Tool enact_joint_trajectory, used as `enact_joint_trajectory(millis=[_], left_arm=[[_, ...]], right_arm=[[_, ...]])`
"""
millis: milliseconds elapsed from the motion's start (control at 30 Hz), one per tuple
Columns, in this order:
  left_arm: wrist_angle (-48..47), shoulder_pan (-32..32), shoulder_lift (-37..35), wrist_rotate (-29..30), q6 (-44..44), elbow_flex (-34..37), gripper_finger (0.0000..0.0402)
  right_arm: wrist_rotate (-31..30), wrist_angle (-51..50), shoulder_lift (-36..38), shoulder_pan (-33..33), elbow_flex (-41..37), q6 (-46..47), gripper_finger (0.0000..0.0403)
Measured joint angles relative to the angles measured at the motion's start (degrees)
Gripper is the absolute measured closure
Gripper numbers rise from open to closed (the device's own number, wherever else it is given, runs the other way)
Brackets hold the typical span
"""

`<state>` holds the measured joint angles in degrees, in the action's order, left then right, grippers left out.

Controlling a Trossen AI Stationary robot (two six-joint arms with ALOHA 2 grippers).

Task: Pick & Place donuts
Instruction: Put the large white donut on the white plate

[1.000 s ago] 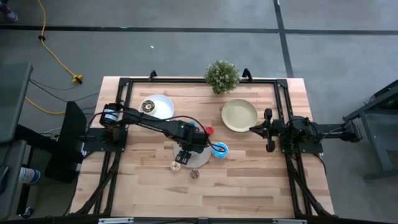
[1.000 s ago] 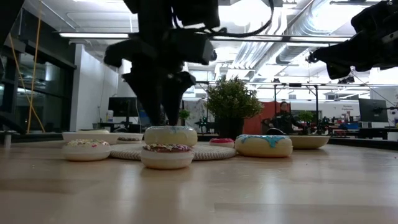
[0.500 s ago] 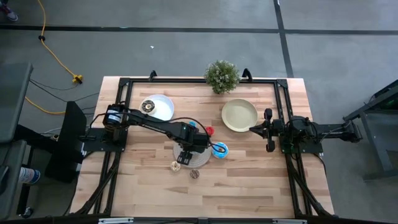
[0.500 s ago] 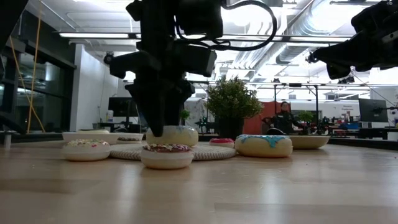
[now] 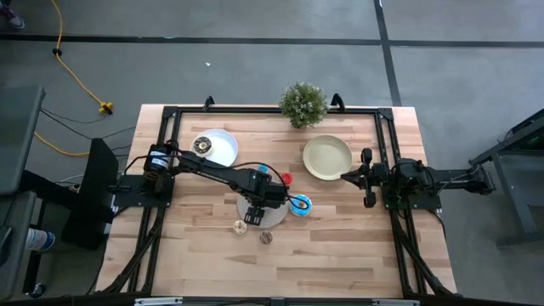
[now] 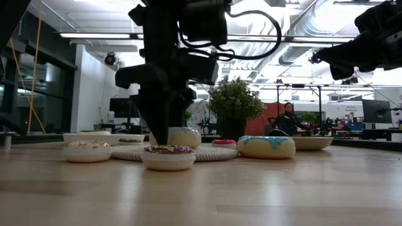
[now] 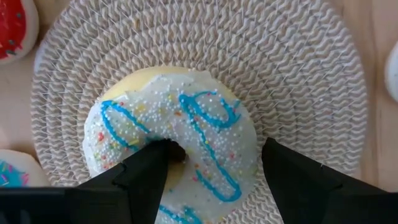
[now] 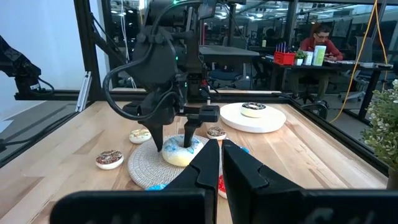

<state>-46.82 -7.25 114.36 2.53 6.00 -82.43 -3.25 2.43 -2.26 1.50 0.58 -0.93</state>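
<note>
A white-iced donut with blue squiggles (image 7: 205, 130) lies flat on the round woven mat (image 7: 298, 74) at the table's middle. My left gripper (image 7: 214, 158) is open above it, pointing down, with one finger (image 7: 152, 165) in the donut's hole and the other (image 7: 286, 168) outside its outer edge. In the high view it (image 5: 253, 212) is over the mat (image 5: 270, 217). Other donuts lie on the table: red (image 5: 286, 178), blue (image 5: 300, 204), tan (image 5: 240, 226), brown (image 5: 266, 238). My right gripper (image 8: 221, 162) is shut and empty, held in the air at the table's right. My left gripper comes from above with its fingers on either side of one side of the donut's ring (image 7: 249, 149), which lies flat on the mat. I cannot tell whether either finger touches it.
A white plate (image 5: 223, 146) with a brown donut (image 5: 203, 145) stands at the far left. A cream-yellow plate (image 5: 327, 157) stands at the far right, next to my right gripper (image 5: 344, 177). A potted plant (image 5: 303, 104) stands at the far edge. A person sits in the room beyond.
My left gripper has gone down onto the white-blue donut on the mat, so that its fingertips now reach down beside the donut in the low view.
</note>
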Motion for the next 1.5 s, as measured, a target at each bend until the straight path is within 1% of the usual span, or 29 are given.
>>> enact_joint_trajectory(millis=[200, 333, 433, 667, 767, 867, 1033, 1067, 1133, 1233, 1267, 1300, 1400, 1500], left_arm=[[-0.02, 0.0, 0.07, 0.24, -0.57, 0.0, 0.0154], [-0.37, 0.01, 0.07, 1.43, -0.67, 0.0, 0.0157], [-0.81, 0.02, 0.07, 1.72, -0.66, 0.0, 0.0177], [-1.22, 0.04, 0.13, 1.7, -1.08, 0.0, 0.0246], [-1.95, 0.02, -0.37, 1.5, -1.77, 0.02, 0.0269], [-3.45, 0.02, -1.33, 1.04, -1.8, -0.78, 0.0282], [-10.93, 0.2, -2.45, 1.19, -2.96, -5.35, 0.0286], [-13.38, 0.51, -2.78, 1.35, -3.79, -6.25, 0.0286], [-14.68, 0.96, -3.14, 1.38, -6.71, -8.48, 0.0286], [-18.21, 2.37, -4.85, 1.48, -13.54, -9.65, 0.0286], [-17.43, 2.9, -5.45, 1.29, -16.1, -10.03, 0.0286], [-16.53, 3.56, -6.17, 1.26, -18.64, -10.13, 0.0286], [-19.28, 6.02, -8.12, 1.31, -26.1, -10.03, 0.0286], [-21.59, 9.43, -10.05, 2.05, -31.3, -8.92, 0.0286]], right_arm=[[0.0, -0.02, 0.02, -0.02, 0.02, 0.02, 0.0391], [0.02, -0.02, 0.02, -0.02, 0.0, 0.02, 0.0391], [0.0, -0.02, 0.02, -0.02, 0.0, 0.02, 0.0391], [0.0, -0.02, 0.02, -0.02, 0.0, 0.02, 0.0391], [0.02, -0.02, 0.02, -0.01, 0.01, 0.02, 0.0391], [0.01, -0.02, 0.04, 0.0, 0.01, 0.01, 0.0391], [0.0, 0.03, 0.0, 0.0, 0.02, 0.02, 0.0391], [0.0, 0.0, 0.02, 0.0, 0.02, 0.02, 0.0391], [0.0, 0.03, 0.04, 0.0, 0.01, 0.02, 0.0391], [0.0, 0.0, 0.04, -0.01, 0.0, 0.02, 0.0391], [0.0, 0.0, 0.04, 0.0, 0.02, 0.02, 0.0391], [0.0, 0.0, 0.04, 0.0, 0.0, 0.02, 0.0391], [0.0, 0.04, 0.03, -0.01, 0.0, 0.02, 0.0391], [0.01, -0.02, -0.25, -0.01, 0.0, 0.02, 0.0391]])
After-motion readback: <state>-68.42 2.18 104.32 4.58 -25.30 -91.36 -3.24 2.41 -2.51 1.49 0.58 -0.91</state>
